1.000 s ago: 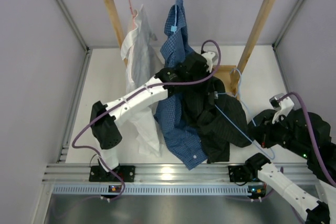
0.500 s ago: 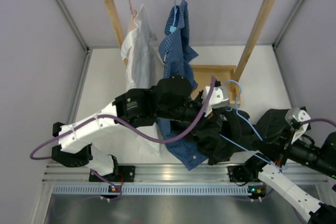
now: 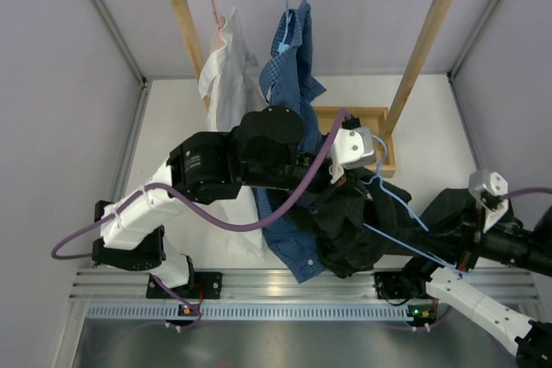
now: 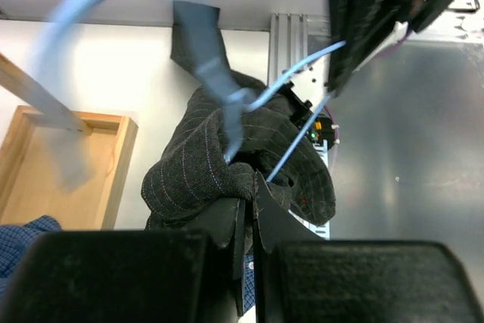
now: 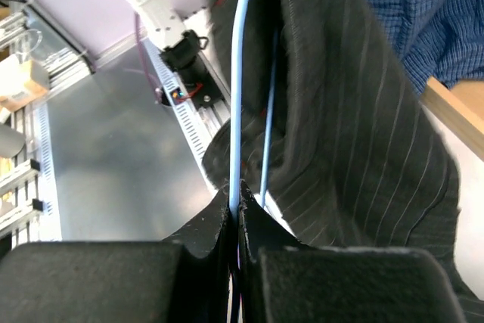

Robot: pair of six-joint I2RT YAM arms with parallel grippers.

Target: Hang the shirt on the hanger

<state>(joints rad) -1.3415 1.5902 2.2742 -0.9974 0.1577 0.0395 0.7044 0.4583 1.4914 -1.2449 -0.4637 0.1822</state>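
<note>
So the right hand is sitting over by the near right corner of the desk, clamped tight on one wire of the hanger. From there the hanger's long axis is running diagonally toward the middle of the desk, hook end farthest from that hand. The shirt is bunching up around that far half. The left hand is reaching in from the left, squeezed closed on a fold of it, so it's clearly the nearer one for pulling fabric along the wire.

The overhead view is giving the whole diagonal but hiding both grips. The wrist cams are showing the pinches, and the left one has the wire poking out of the fabric.
</note>
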